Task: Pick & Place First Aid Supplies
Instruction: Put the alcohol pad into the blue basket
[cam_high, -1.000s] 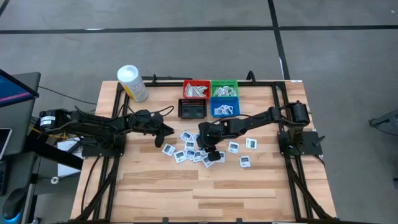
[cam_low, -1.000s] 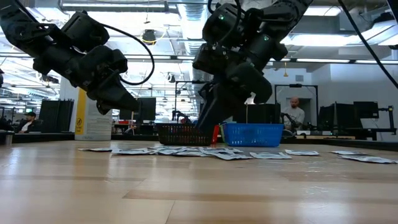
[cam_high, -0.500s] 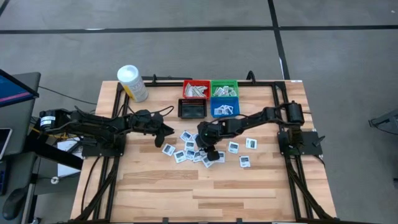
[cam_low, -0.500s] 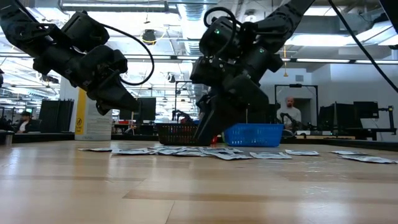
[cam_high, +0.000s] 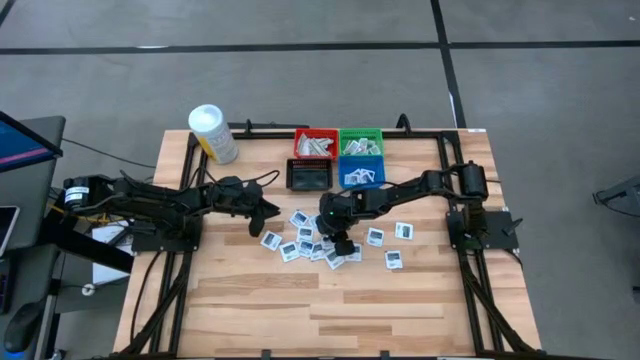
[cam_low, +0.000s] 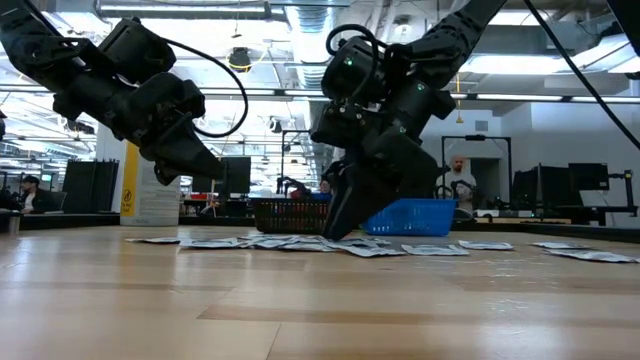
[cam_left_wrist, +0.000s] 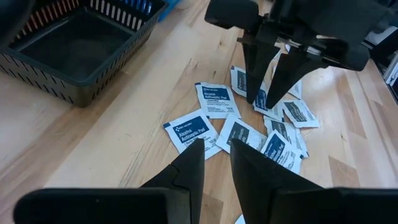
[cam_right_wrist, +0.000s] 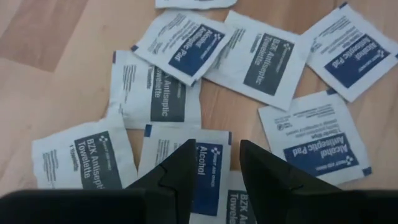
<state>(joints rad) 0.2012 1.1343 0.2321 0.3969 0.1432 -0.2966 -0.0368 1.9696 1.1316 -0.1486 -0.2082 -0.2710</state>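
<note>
The first aid supplies, several square white packets (cam_high: 322, 243) with blue or dark print, lie flat and partly overlapping on the wooden table, near its middle. My right gripper (cam_high: 337, 240) slants down over this pile, open. Its fingers straddle an alcohol pad packet (cam_right_wrist: 211, 163), and the low view shows its tips (cam_low: 335, 232) down at the pile. My left gripper (cam_high: 272, 213) hangs above the table left of the pile. It is open by a narrow gap (cam_left_wrist: 216, 144) with nothing in it. My right gripper comes at the pile slanting down from the table's right. Its fingertips (cam_right_wrist: 186, 155) stand on either side of the alcohol pad packet's printed middle (cam_right_wrist: 214, 177). Whether they touch the packet I cannot tell.
Four small bins stand behind the pile: red (cam_high: 315, 143), green (cam_high: 360, 142), black (cam_high: 308, 176) and blue (cam_high: 362, 176). Red, green and blue hold packets. A white tub (cam_high: 213, 133) stands at the far left corner. More packets (cam_high: 403, 230) lie to the right. The near half of the table is bare wood.
My right gripper has come down toward the packet pile, until its fingertips are at the level of the packets. The packets have not moved.
</note>
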